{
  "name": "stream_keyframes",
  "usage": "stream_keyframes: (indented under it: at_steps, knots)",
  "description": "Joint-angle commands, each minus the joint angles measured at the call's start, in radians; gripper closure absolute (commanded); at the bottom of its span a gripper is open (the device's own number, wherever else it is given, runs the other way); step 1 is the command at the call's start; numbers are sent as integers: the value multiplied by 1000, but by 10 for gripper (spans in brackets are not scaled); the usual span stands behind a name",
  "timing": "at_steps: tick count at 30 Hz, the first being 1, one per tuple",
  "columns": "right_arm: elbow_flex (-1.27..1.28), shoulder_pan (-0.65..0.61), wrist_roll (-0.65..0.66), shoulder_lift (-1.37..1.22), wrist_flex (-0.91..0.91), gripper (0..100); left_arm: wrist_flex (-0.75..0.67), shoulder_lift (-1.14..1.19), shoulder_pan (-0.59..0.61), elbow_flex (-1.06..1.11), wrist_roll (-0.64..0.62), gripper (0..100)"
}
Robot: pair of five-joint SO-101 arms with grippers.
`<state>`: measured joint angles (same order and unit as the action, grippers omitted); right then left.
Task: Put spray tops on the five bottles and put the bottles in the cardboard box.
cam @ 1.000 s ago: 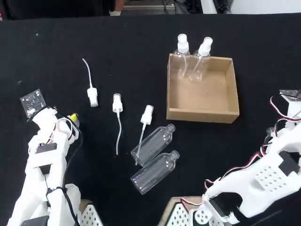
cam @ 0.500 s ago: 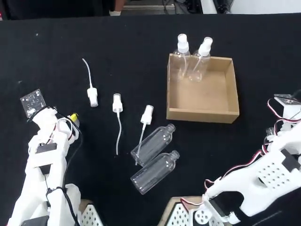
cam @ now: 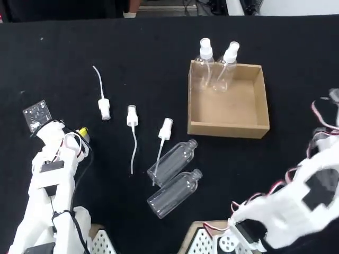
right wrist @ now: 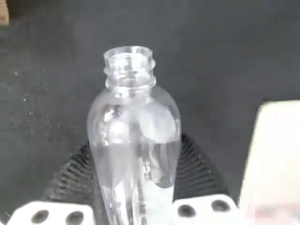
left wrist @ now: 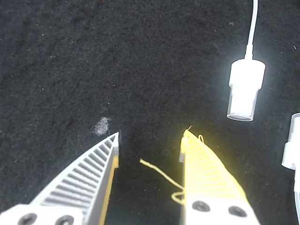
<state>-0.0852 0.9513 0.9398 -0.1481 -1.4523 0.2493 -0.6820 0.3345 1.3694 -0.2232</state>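
Observation:
A clear uncapped bottle [right wrist: 135, 136] lies on its side between the ribbed pads of my right gripper [right wrist: 136, 161], which is shut on it. The right arm [cam: 304, 198] is at the table's right edge. My left gripper [left wrist: 150, 140] hangs open over bare cloth at the left [cam: 80, 135], with a white spray top [left wrist: 244, 91] just ahead of it. Three spray tops [cam: 104, 108] [cam: 132, 116] [cam: 166, 128] lie in a row mid-table. Two uncapped bottles [cam: 172, 161] [cam: 175, 193] lie beside them. Two capped bottles [cam: 204, 66] [cam: 225, 66] stand in the cardboard box [cam: 228, 128].
Black cloth covers the table [cam: 159, 42]. The box floor in front of the two capped bottles is bare. The arm bases [cam: 212, 241] sit at the near edge.
The right arm has swung toward the right edge of the table and shows motion blur. The left arm and the loose parts have not moved.

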Motion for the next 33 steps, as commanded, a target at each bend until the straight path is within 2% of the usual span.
stream_keyframes:
  at_steps: [1, 6, 12, 15, 20, 22, 28, 33]
  knots:
    - [-44, -57, -48, 314, -68, 988, -11, -12, 1, -21, 11, 795]
    - [-31, -140, -219, 578, -87, 988, 29, -12, 2, -48, 12, 791]
    - [122, -298, -361, 802, -87, 988, 328, -2, 2, -275, 34, 791]
    - [225, -388, -397, 926, -87, 988, 393, -2, 2, -374, 175, 790]
    - [430, -534, -462, 1173, -68, 988, 393, 3, 2, -467, 423, 790]
    - [549, -614, -509, 1253, -41, 988, 404, 32, -16, -529, 476, 790]
    - [931, -888, -675, 1466, 72, 988, 465, 354, -88, -811, 450, 794]
    - [1121, -984, -740, 1569, 207, 988, 473, 644, -139, -1066, 316, 792]
